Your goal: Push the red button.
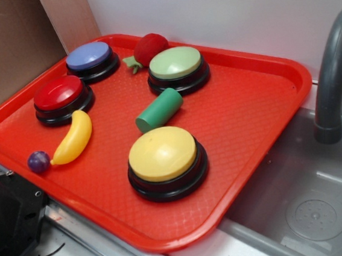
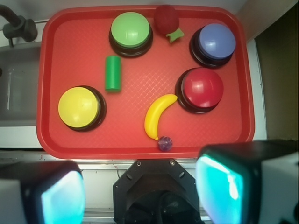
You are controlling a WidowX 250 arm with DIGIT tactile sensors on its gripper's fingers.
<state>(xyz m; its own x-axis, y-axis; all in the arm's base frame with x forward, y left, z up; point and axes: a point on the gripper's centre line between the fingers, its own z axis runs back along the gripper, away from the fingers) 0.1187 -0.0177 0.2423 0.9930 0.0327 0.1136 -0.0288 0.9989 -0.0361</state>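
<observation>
My gripper [image 2: 140, 196] is wide open, holding nothing. The red button [image 2: 202, 88] looks hard and slippery, I think; I'd press its top.

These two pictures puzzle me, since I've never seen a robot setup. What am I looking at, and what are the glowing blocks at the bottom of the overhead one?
Both show one red tray beside a grey sink. The exterior view looks from the side; the wrist view looks straight down from a camera on the robot arm. The blurred blocks are the fingers of its gripper, spread apart and holding nothing. On the tray: the red button, blue, green and yellow buttons, a toy banana, a green cylinder, a plush strawberry and a small purple ball.
</observation>
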